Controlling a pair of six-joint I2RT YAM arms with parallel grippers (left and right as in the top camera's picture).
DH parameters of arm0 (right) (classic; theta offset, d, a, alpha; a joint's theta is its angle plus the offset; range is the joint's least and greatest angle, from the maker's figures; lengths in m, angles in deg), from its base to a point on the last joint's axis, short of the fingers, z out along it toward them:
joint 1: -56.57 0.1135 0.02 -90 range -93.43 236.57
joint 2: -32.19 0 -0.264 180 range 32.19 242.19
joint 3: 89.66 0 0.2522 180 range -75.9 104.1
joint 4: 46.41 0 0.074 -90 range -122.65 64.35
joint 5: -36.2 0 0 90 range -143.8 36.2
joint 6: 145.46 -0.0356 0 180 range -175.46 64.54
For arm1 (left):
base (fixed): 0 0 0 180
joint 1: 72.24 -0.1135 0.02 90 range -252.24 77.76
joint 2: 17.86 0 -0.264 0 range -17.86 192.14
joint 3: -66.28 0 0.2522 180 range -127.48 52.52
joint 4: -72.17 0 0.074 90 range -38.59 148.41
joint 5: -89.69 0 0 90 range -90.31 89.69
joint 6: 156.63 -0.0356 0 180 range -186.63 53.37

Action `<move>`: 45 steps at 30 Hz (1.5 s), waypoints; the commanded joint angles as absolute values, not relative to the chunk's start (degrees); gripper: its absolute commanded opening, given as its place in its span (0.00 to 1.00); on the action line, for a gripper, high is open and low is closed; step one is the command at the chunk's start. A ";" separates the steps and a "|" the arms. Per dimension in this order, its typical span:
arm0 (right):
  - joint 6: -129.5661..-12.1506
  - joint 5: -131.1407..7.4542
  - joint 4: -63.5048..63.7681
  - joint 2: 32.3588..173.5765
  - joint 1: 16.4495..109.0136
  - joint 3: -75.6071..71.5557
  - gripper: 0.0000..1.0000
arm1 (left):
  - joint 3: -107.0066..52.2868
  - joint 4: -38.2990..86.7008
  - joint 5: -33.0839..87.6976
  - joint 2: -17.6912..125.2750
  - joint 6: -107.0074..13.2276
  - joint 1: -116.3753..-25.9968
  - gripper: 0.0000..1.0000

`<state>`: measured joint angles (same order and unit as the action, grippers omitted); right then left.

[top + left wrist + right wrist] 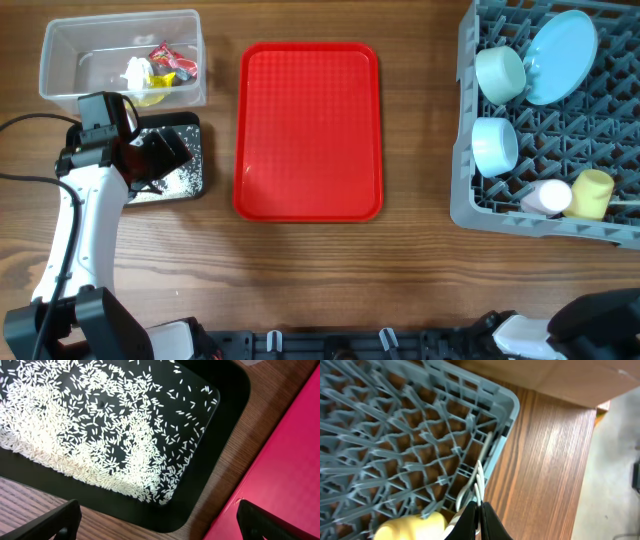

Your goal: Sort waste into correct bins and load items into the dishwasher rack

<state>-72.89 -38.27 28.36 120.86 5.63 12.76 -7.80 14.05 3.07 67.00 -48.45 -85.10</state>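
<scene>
My left gripper (160,155) hangs open over the black tray (192,128), its fingers empty and set wide (160,525). White rice grains (75,425) cover the tray's floor (225,390). The clear tub (60,60) behind it holds a red wrapper (170,62), a white tissue (137,72) and a yellow wrapper (150,95). The grey dishwasher rack (462,150) carries a pale blue plate (560,55), two bowls (500,72) (494,145), a white cup (545,197) and a yellow cup (592,193). My right gripper (479,510) is shut on thin white plastic cutlery (479,477) over the rack's corner (505,405), beside the yellow cup (410,527).
A flat red serving tray (310,130) lies between the bins and the rack, and its edge (290,460) runs close to the black tray. Bare wooden table (545,460) lies beyond the rack's corner. The right arm's base (600,320) sits at the front right.
</scene>
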 commanded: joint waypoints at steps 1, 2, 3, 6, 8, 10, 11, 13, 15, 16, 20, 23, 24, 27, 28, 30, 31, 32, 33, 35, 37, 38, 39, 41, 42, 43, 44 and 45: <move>-71.80 -35.87 27.92 122.10 4.14 10.47 0.04 | -7.30 13.96 3.77 67.44 -48.15 -85.21 1.00; -71.80 -35.34 27.55 122.10 3.90 10.07 0.04 | -7.30 13.83 3.77 67.44 -48.15 -85.21 1.00; -71.82 -35.17 27.25 122.10 3.62 9.63 0.04 | -7.30 13.79 3.77 67.44 -48.15 -85.21 1.00; -71.95 -35.19 26.02 122.15 2.57 8.59 0.04 | -7.30 13.81 3.75 67.44 -48.15 -85.21 1.00; -71.97 -35.19 25.23 122.54 2.13 8.28 0.04 | -7.30 13.98 3.75 67.44 -48.15 -85.21 1.00; -71.99 -35.19 24.73 123.13 2.09 8.26 0.04 | -7.30 14.00 3.77 67.44 -48.15 -85.21 1.00; -71.97 -35.34 24.40 123.41 2.09 8.26 0.04 | -7.30 14.00 3.77 67.44 -48.15 -85.21 1.00; -72.10 -35.45 24.05 124.05 2.09 8.21 0.04 | -7.30 14.00 3.75 67.44 -48.15 -85.21 1.00; -72.17 -35.91 23.64 124.77 2.09 8.21 0.04 | -7.30 14.03 3.75 67.44 -48.15 -85.21 1.00; -72.15 -36.06 23.44 125.25 2.09 8.21 0.04 | -7.30 14.03 3.75 67.44 -48.15 -85.21 1.00; -72.24 -36.08 23.05 126.67 2.09 8.21 0.04 | -7.30 14.00 3.77 67.44 -48.15 -85.21 1.00; -73.72 -36.11 22.94 127.41 2.09 8.21 0.25 | -7.30 14.00 3.77 67.44 -48.15 -85.21 1.00; -73.72 -36.39 22.79 127.48 2.09 8.21 0.48 | -7.30 14.00 3.77 67.44 -48.15 -85.21 1.00; -73.70 -37.79 22.11 127.48 2.09 8.21 0.67 | -7.30 14.00 3.77 67.44 -48.15 -85.21 1.00; -73.70 -38.16 22.00 127.48 2.09 8.21 0.68 | -7.30 14.00 3.77 67.44 -48.15 -85.21 1.00; -73.66 -39.82 21.76 127.46 2.09 8.24 0.70 | -7.30 14.00 3.77 67.44 -48.15 -85.21 1.00; -73.66 -40.85 21.61 127.46 2.09 8.24 0.70 | -7.30 14.00 3.77 67.44 -48.15 -85.21 1.00; -73.61 -42.03 21.50 127.46 2.11 8.24 0.70 | -7.30 14.00 3.77 67.44 -48.15 -85.21 1.00; -73.63 -43.12 21.37 127.46 2.18 8.24 0.70 | -7.30 14.00 3.77 67.44 -48.15 -85.21 1.00; -73.48 -46.60 21.06 127.44 2.22 8.35 0.69 | -7.30 14.00 3.77 67.44 -48.15 -85.21 1.00; -73.46 -50.07 20.93 127.31 2.22 8.61 0.70 | -7.30 14.00 3.77 67.44 -48.15 -85.21 1.00; -73.42 -52.61 20.67 126.89 2.24 8.63 0.70 | -7.30 14.00 3.77 67.44 -48.15 -85.21 1.00; -72.89 -55.62 20.14 126.30 2.37 8.63 0.70 | -7.30 13.98 3.77 67.44 -48.15 -85.21 1.00; -68.13 -65.26 18.39 124.75 3.01 8.63 0.64 | -7.30 13.98 3.77 67.44 -48.15 -85.21 1.00; -64.96 -70.27 17.56 123.70 3.55 8.63 0.61 | -7.30 13.98 3.77 67.44 -48.15 -85.21 1.00; -62.47 -74.40 17.15 122.41 4.32 8.63 0.58 | -7.30 13.98 3.75 67.44 -48.15 -85.21 1.00; -61.00 -76.85 16.64 120.86 5.28 8.63 0.58 | -7.30 13.98 3.75 67.44 -48.17 -85.21 1.00; -60.59 -77.29 16.47 119.57 6.18 8.63 0.58 | -7.30 13.98 3.75 67.44 -48.15 -85.21 1.00</move>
